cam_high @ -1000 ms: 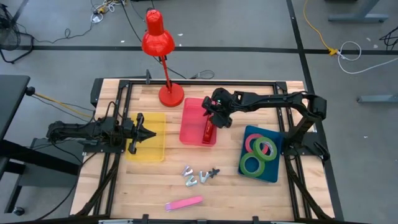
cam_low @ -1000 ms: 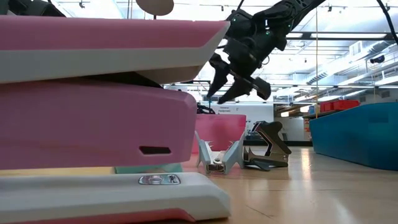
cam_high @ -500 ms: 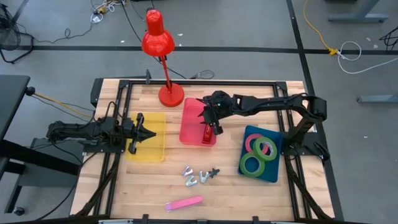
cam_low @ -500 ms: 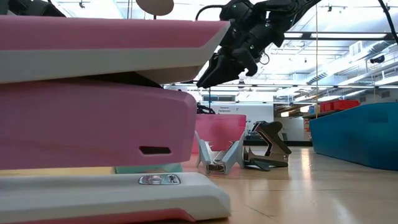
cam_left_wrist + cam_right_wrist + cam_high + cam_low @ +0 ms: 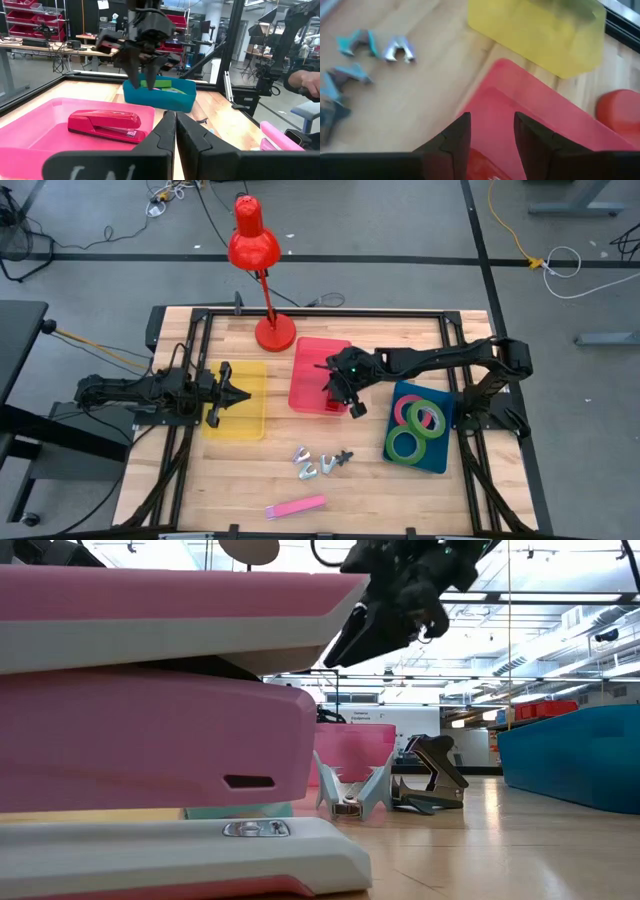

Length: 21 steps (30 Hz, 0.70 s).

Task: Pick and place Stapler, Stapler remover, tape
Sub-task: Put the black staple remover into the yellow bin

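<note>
Right gripper, fingers parted and empty, hovers over pink tray's near-right edge.

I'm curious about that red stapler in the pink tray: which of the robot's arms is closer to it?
The right. Its tool hangs open directly above the red stapler in the pink tray. The left tool waits shut over the yellow tray, off to the side.

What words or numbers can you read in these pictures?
None can be read.
The small silver badge on the pink stapler: too small to read.
The white signs in the room behind: blurred.
The paper hanging in the left wrist view: too small to read.
</note>
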Available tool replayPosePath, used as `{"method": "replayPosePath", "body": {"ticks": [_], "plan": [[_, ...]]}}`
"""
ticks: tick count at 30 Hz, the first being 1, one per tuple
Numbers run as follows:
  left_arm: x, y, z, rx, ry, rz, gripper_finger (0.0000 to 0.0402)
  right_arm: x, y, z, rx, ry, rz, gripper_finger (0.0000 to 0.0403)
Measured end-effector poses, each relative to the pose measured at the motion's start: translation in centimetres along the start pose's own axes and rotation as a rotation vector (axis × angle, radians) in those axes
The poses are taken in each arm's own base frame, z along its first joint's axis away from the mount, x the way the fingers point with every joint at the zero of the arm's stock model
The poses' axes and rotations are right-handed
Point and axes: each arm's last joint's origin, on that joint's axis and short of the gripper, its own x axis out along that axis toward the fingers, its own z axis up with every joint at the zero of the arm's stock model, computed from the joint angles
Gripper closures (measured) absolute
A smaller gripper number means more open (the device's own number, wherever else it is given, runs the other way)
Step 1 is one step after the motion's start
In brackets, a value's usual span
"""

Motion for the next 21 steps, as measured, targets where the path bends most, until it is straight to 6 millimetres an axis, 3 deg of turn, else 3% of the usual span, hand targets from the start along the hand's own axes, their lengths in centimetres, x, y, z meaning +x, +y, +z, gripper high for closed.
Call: {"method": "replayPosePath", "body": {"ticks": [7,15,21], "plan": [[0.0,0.0,0.0,0.000,0.000,0.000,0.0383,0.2,2.8,1.2,0.112,0.014,0.076,0.0254],[0.0,0.0,0.0,0.000,0.000,0.000,0.0383,0.5,6.7,2.4,0.126,0.066,0.178,0.0254],[0.0,0.0,0.0,0.000,0.000,0.000,0.0383,0.6,8.8,3.1,0.106,0.116,0.095,0.0254]]}}
